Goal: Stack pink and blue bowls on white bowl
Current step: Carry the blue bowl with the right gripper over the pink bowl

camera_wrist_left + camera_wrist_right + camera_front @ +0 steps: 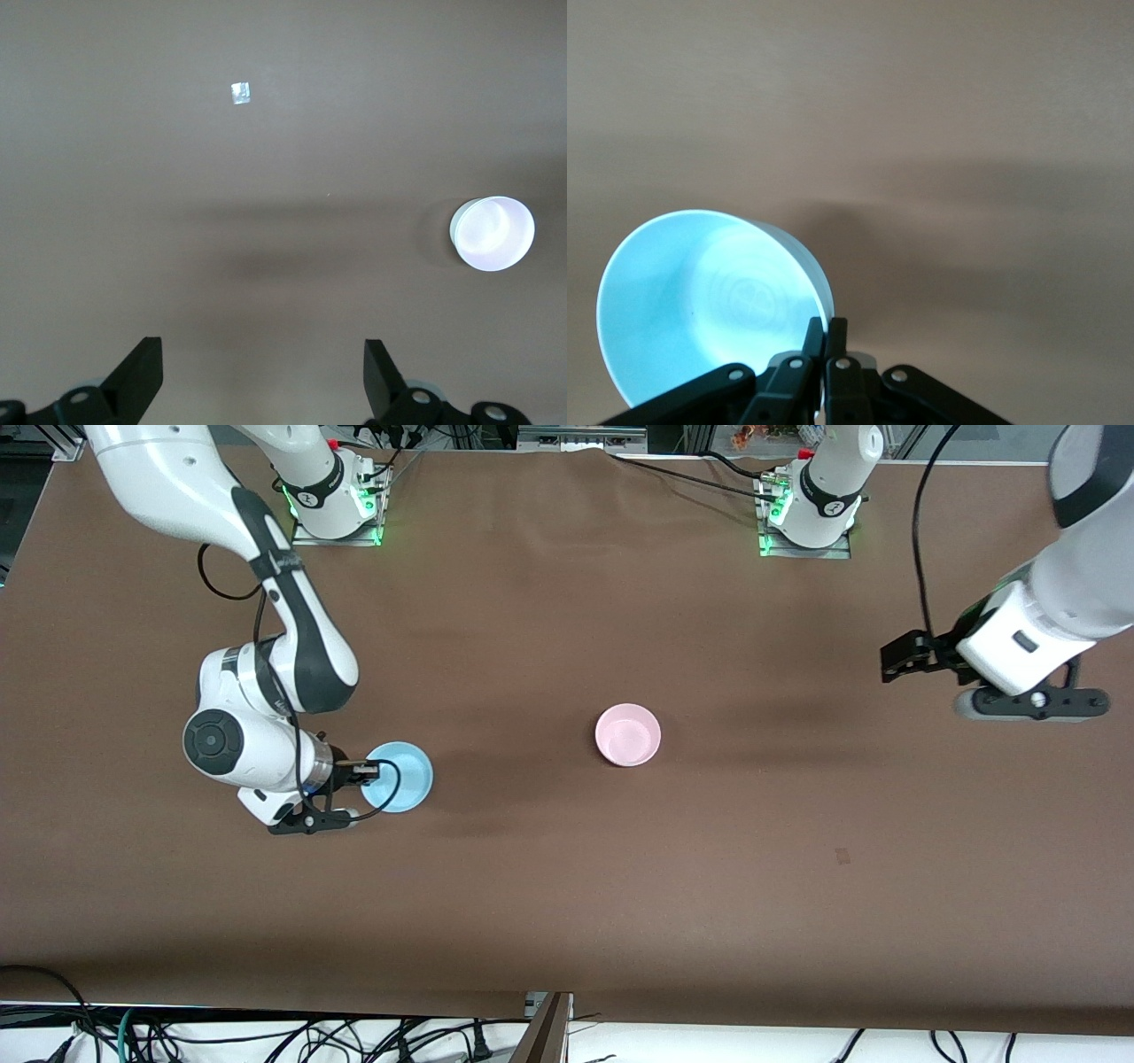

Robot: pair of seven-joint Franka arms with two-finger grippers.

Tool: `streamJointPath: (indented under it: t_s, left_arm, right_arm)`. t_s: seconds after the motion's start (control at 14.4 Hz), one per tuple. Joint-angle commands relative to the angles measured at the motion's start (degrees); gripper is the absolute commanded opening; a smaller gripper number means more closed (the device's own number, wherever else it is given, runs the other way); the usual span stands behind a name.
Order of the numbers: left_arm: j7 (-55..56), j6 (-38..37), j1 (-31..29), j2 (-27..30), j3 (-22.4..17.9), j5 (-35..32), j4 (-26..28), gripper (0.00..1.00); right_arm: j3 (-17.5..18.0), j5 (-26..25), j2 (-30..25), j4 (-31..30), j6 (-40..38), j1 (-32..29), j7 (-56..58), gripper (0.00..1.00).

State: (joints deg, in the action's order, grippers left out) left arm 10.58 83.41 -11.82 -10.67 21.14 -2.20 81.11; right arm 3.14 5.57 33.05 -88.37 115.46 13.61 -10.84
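The light blue bowl (399,776) is at the right arm's end of the table. My right gripper (366,767) is shut on its rim. In the right wrist view the blue bowl (700,301) is tilted, with its rim pinched between the fingers of the right gripper (829,329). The pale pink bowl (627,734) stands upright near the table's middle and also shows in the left wrist view (493,233). No separate plain white bowl shows in any view. My left gripper (893,662) is open and empty, up over the left arm's end of the table; it shows in the left wrist view (263,354) above bare cloth.
The brown cloth table (567,903) has a small square mark (842,856) nearer the front camera, also visible in the left wrist view (239,92). Both arm bases stand along the table's back edge. Cables lie past the front edge.
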Motion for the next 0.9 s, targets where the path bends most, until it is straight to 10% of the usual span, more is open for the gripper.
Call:
streamJointPath:
  t_s: [0.0, 0.21, 0.42, 0.63, 0.83]
  left_arm:
    - [-1.4, -3.5, -2.6, -1.2, 0.7, -0.9, -1.5, 1.0]
    - [-1.8, -3.1, -2.5, -0.6, -1.8, -0.8, -0.7, 1.0]
    - [-9.5, 4.2, 6.8, 5.5, -15.6, 0.4, 8.1, 1.0]
    - [-9.8, 11.1, 9.0, 12.7, -18.0, 1.9, 18.5, 1.0]
    - [-10.4, 10.9, 10.4, 12.2, -19.8, 1.9, 17.6, 1.0]
  right_arm:
    - [2.4, 2.1, 0.4, 3.4, -2.6, 3.8, -11.6, 0.0]
    - [5.1, 3.7, 1.0, 3.5, 0.0, 8.3, -22.1, 0.0]
    - [5.2, 4.9, 1.8, 3.5, 7.7, 15.0, -33.4, 0.0]
    - [5.2, 5.0, 4.1, 3.5, 13.6, 21.5, -38.7, 0.0]
    - [5.2, 5.0, 6.1, 3.5, 17.4, 24.6, -41.1, 0.0]
